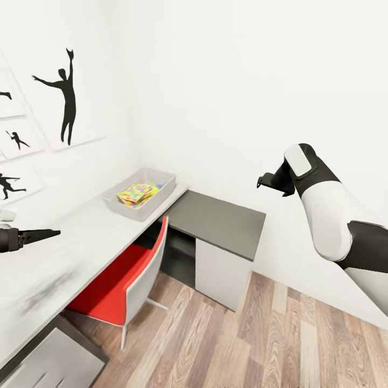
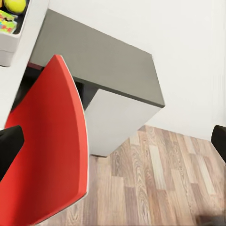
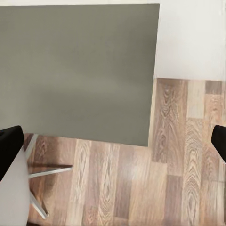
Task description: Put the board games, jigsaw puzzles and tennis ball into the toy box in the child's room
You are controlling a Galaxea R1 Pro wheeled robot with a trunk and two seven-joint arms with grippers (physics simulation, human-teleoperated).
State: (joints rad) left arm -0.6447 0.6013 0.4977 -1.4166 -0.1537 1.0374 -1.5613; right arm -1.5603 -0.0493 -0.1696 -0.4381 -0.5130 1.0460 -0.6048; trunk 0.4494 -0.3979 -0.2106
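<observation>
The light-grey toy box (image 1: 161,177) stands on the table (image 1: 75,237) near the wall. Colourful jigsaw puzzles (image 1: 138,193) lie inside it. The left wrist view catches a corner of the toy box (image 2: 8,49), with the tennis ball (image 2: 14,4) and a jigsaw puzzle (image 2: 6,21) in it. My left gripper (image 1: 46,234) hovers over the table's near part, open and holding nothing. My right gripper (image 1: 263,182) hangs open in the air beyond the dark-grey table section (image 1: 221,215). The board games and the bed are out of view.
A red chair (image 1: 121,277) with a white back is tucked under the table, between the drawers (image 1: 54,361) and the lower section's white cabinet (image 1: 221,272). Wooden floor (image 1: 242,339) spreads to the right. Silhouette pictures (image 1: 62,97) hang on the left wall.
</observation>
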